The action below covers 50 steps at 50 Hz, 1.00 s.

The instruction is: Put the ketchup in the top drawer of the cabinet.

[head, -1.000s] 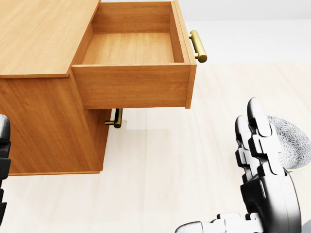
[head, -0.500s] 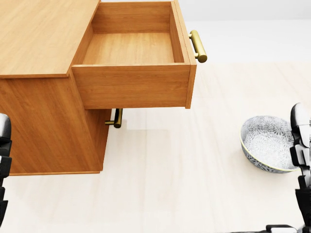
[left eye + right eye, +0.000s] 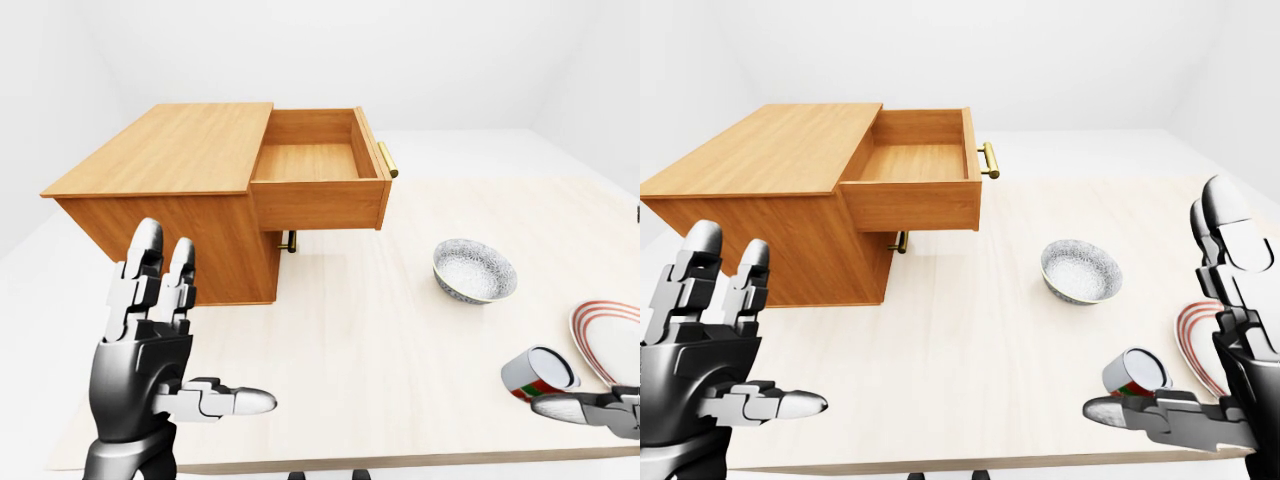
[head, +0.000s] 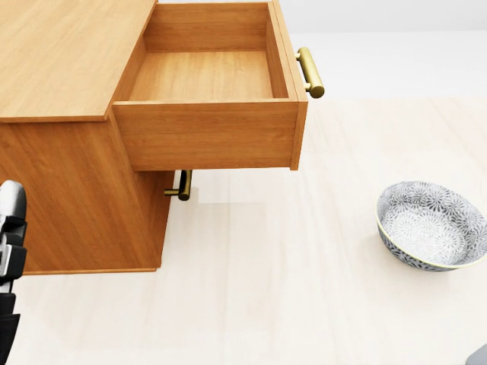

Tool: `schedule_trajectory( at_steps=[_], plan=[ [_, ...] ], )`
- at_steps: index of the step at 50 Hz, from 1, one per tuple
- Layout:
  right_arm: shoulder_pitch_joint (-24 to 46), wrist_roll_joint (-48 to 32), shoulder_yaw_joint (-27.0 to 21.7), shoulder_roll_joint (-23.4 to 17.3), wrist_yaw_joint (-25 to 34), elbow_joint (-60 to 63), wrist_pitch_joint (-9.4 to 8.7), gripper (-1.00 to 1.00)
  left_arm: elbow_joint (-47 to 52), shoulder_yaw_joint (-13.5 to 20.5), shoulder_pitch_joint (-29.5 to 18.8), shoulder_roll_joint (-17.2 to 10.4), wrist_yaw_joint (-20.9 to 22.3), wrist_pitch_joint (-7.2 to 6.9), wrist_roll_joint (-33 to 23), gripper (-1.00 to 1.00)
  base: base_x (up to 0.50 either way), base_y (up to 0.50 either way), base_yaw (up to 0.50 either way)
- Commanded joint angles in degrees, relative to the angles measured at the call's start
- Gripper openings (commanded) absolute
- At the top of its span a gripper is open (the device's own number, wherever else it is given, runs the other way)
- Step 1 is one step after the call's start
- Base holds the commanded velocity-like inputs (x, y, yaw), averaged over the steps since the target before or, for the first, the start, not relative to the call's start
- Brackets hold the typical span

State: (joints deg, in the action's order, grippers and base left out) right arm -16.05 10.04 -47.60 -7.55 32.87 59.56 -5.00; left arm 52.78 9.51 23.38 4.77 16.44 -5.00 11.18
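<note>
While the right hand (image 3: 1230, 330) filled the lower right of head view 1.0 s ago and only its edge showed 0.5 s ago, it's now gone from that view. Cabinet and drawer sit at the same spot in head view, so cam hasn't moved. R hand in right-eye view: fingers (image 3: 1225, 235) upright and spread, thumb stuck out leftward, holding nothing. Thumb tip sits just below the ketchup (image 3: 1137, 374); can't tell if touching. L hand (image 3: 150, 350): fingers up, thumb out to the right, open, empty, well apart from everything.

Ketchup lies on its side on the table (image 3: 350, 340), near the bottom right edge, just left of a red-rimmed plate (image 3: 610, 340). Patterned bowl (image 4: 430, 224) now fully uncovered in head view, between ketchup and cabinet (image 3: 170, 190) in the eye views. Top drawer (image 3: 315, 165) pulled out, brass handle (image 4: 310, 72) on its right end, inside bare.

Head view shows only a grey sliver of ketchup at the bottom right corner, and no plate; eye views show both. Plate cut off by frame in left-eye, partly behind R hand in right-eye. Lower drawer handle (image 4: 183, 185) mostly hidden under the open drawer.
</note>
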Motion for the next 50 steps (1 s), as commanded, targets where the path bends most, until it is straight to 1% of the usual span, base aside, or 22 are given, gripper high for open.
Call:
schedule_trajectory(
  at_steps=[1,3,6,8,14,19,23,27,28,31,35,37,44,48,50],
  plan=[
    [5.9,-4.1,-12.6,-7.0,7.1,0.4,0.0,1.0,-0.6,-0.5,-0.1,-0.3,-0.4,0.0,-0.4,1.0,0.0,0.0,0.0],
    [7.4,-6.4,-14.1,-7.7,7.1,0.4,0.0,1.0,-0.7,-0.6,-0.1,-0.3,-0.5,0.0,-0.5,1.0,0.0,0.0,0.0],
    [8.8,-10.4,-15.0,-8.7,7.1,0.4,0.0,1.0,-0.3,-0.8,0.4,-0.3,-0.4,0.0,-0.4,1.0,0.0,0.0,0.0],
    [9.4,-12.8,-16.3,-10.3,7.1,-0.3,0.0,1.0,0.2,-0.5,0.7,-0.3,-0.2,0.0,-0.1,1.0,0.0,0.0,0.0],
    [9.7,-19.3,-16.5,-12.5,7.1,-4.7,0.0,1.0,0.4,-0.4,0.9,0.0,0.1,0.0,0.1,1.0,0.0,0.0,0.0],
    [10.3,-22.5,-17.5,-14.0,7.1,-7.5,0.0,1.0,1.0,-0.1,0.9,0.1,0.2,0.0,0.3,1.0,0.0,0.0,0.0],
    [8.5,-27.7,-15.4,-12.3,7.1,-10.1,0.0,1.0,0.4,-0.2,0.6,0.1,0.1,0.0,0.1,1.0,0.0,0.0,0.0],
    [9.9,-31.2,-12.7,-14.6,7.1,-10.5,0.0,1.0,0.9,0.0,0.7,0.1,0.1,0.0,0.4,1.0,0.0,0.0,0.0],
    [10.1,-31.5,-12.7,-14.6,7.1,-10.5,0.0,1.0,1.0,0.1,0.6,0.1,0.1,0.0,0.4,1.0,0.0,0.0,0.0],
    [11.4,-33.4,-11.3,-16.2,7.1,-11.4,0.0,1.0,0.5,0.1,0.3,0.1,0.1,0.0,0.3,1.0,0.0,0.0,0.0],
    [11.7,-35.9,-8.5,-15.8,7.1,-14.5,0.0,1.0,0.4,0.0,0.3,0.0,0.2,0.0,0.3,1.0,0.0,0.0,0.0],
    [11.6,-36.7,-7.8,-15.8,7.1,-16.1,0.0,1.0,0.7,0.2,0.5,0.0,0.3,0.0,0.5,1.0,0.0,0.0,0.0],
    [10.1,-39.4,-7.0,-15.4,7.1,-20.6,0.0,1.0,0.1,-0.9,0.8,0.1,0.2,0.0,-0.4,1.0,0.0,0.0,0.0],
    [10.8,-39.8,-8.1,-16.6,7.1,-23.6,0.0,1.0,0.0,-1.4,1.0,-0.2,-0.1,0.0,-0.5,1.0,0.0,0.0,0.0],
    [11.1,-40.1,-7.9,-16.9,7.1,-24.5,0.0,1.0,0.0,-1.4,1.0,-0.3,-0.1,0.0,-0.4,1.0,0.0,0.0,0.0]
  ],
)
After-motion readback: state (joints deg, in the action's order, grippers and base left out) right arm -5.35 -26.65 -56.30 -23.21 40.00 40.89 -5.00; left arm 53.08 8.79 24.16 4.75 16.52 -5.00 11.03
